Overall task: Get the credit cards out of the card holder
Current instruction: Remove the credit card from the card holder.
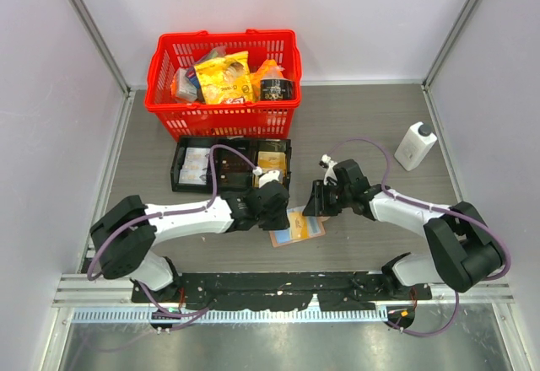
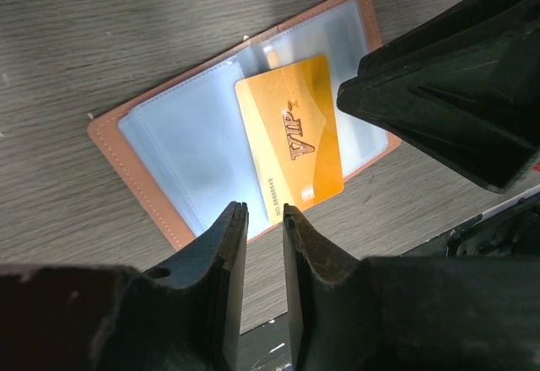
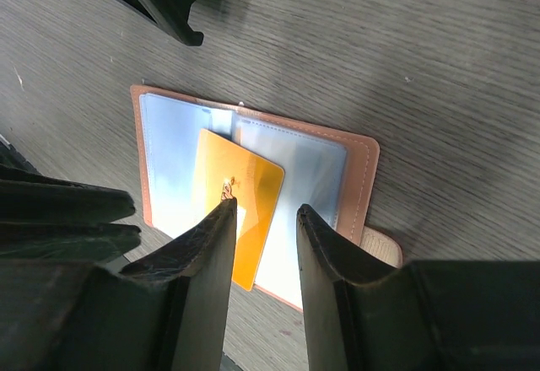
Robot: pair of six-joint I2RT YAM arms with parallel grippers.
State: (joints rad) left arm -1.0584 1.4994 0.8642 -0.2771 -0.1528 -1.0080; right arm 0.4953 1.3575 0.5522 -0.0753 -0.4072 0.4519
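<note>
So the card holder (image 2: 169, 152) is lying wide open and flat on the grey wood tabletop (image 1: 363, 118), right between the 2 arms, with a tan-pink stitched leather border and pale blue see-through sleeves inside. There's 1 gold card (image 2: 291, 135) with "VIP" on it sitting slanted across the middle fold, one end poking out past the leather edge. The left fingers (image 2: 221, 261) are down to a narrow slit with nothing in it, and the right fingers (image 3: 207, 261) are about halfway apart over the card, not gripping anything.
</note>
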